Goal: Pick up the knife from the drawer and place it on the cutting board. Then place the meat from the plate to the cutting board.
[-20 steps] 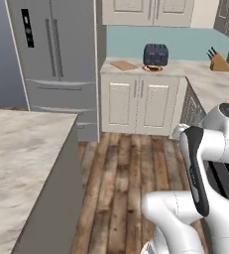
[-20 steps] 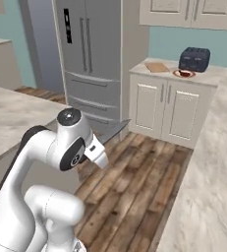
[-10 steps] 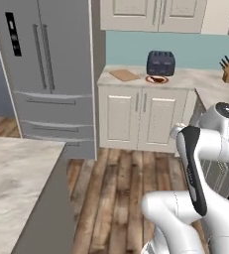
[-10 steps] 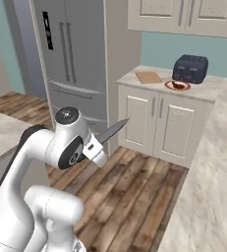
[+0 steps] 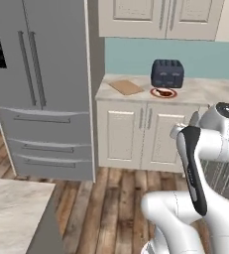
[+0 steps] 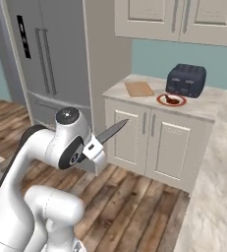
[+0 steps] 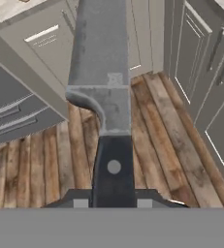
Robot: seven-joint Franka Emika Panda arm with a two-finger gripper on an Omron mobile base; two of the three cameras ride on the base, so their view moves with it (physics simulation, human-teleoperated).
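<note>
Hand view, pincer (image 7: pixel 111 203) clamped on knife (image 7: pixel 104 87), blade fwd

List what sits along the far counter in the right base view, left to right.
Cutting board → plate with the meat on it → toaster, which stands behind the plate and runs on further right.

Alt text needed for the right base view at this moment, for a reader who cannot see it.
The white arm's gripper holds the knife by its handle, blade pointing up toward a counter beside a grey fridge. On that counter lie the cutting board, bare, and the plate with the meat, in front of a dark toaster. Wood floor lies between.
</note>
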